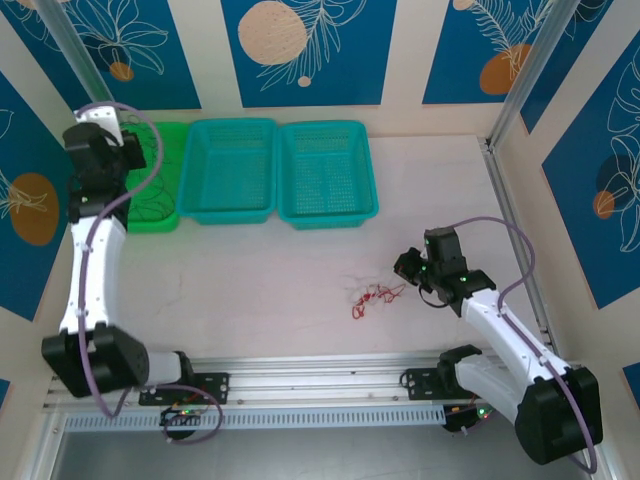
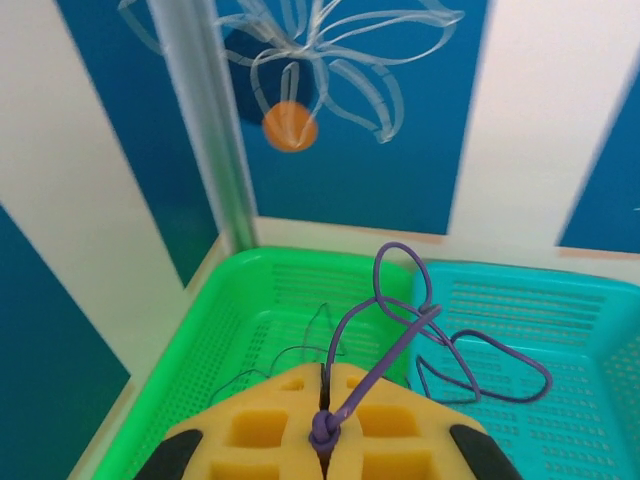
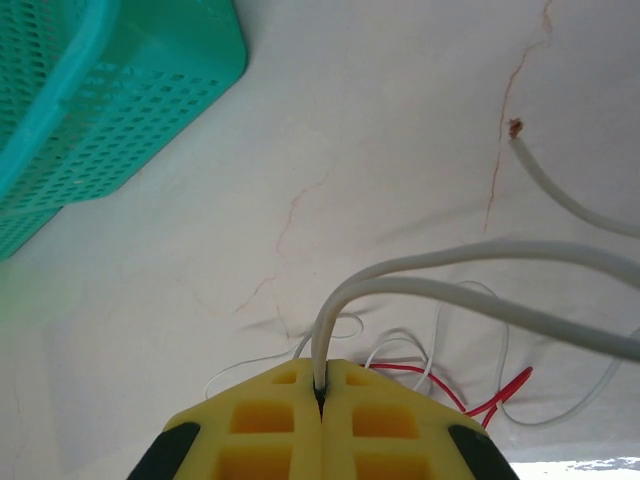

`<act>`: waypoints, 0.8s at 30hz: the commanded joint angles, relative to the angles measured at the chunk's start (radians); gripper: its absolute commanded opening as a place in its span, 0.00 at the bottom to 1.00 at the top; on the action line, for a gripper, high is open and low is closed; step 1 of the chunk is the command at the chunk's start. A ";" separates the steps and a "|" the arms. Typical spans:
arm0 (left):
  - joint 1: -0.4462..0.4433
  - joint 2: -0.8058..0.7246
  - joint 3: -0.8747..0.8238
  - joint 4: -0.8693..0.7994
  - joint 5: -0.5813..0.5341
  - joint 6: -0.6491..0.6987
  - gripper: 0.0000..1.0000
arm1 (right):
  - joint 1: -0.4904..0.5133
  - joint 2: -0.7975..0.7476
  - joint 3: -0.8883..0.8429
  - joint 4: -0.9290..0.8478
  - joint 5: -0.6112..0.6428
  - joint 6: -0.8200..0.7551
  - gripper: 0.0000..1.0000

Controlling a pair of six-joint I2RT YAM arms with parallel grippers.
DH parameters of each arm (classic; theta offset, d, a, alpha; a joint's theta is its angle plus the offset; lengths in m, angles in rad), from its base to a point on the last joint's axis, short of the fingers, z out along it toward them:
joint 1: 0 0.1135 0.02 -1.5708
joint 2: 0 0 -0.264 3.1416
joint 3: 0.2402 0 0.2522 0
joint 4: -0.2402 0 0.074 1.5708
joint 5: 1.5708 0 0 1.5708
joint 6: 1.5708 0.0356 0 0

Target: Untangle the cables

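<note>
Right gripper (image 3: 320,388) clamps the white cable (image 3: 320,345); left gripper (image 2: 322,388) sits closed. Pulling could drag the red cable (image 1: 372,297), at its eight o'clock, tighter.

Red cable (image 1: 373,297), wht cable (image 3: 500,246), blk cable (image 2: 285,352); grn basket (image 1: 170,160); teal basket (image 1: 232,170).

Bright even light, blurred foregrounds

I see a pale tabletop (image 1: 280,270) boxed in by cream walls (image 1: 403,50) with blue leaf-patterned panels (image 1: 340,75), and metal posts (image 1: 533,72) at the far corners.
</note>
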State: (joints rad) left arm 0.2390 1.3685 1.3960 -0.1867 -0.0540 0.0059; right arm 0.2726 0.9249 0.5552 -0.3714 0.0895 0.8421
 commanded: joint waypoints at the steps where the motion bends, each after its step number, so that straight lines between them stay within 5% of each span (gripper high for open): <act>1: 0.083 0.109 0.077 0.021 0.083 -0.056 0.00 | -0.003 -0.044 0.019 -0.050 -0.011 0.012 0.00; 6: 0.134 0.293 0.165 -0.027 0.142 -0.075 0.00 | -0.002 -0.069 0.018 -0.074 -0.010 0.030 0.00; 10: 0.147 0.372 0.185 -0.053 0.192 -0.124 0.62 | 0.002 -0.079 0.018 -0.082 -0.016 0.049 0.00; 12: 0.148 0.361 0.154 -0.036 0.200 -0.151 0.80 | 0.003 -0.082 0.017 -0.086 -0.017 0.053 0.00; 17: 0.148 0.272 0.075 -0.007 0.224 -0.189 0.84 | 0.004 -0.083 0.009 -0.071 -0.021 0.060 0.00; 24: 0.096 0.010 -0.135 0.170 0.457 -0.366 0.83 | 0.011 -0.022 0.046 0.007 -0.109 0.024 0.00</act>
State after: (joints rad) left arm 0.3622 1.4834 1.3151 -0.1379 0.2565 -0.2634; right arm 0.2749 0.8753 0.5591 -0.4122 0.0505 0.8814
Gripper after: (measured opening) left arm 0.836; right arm 0.051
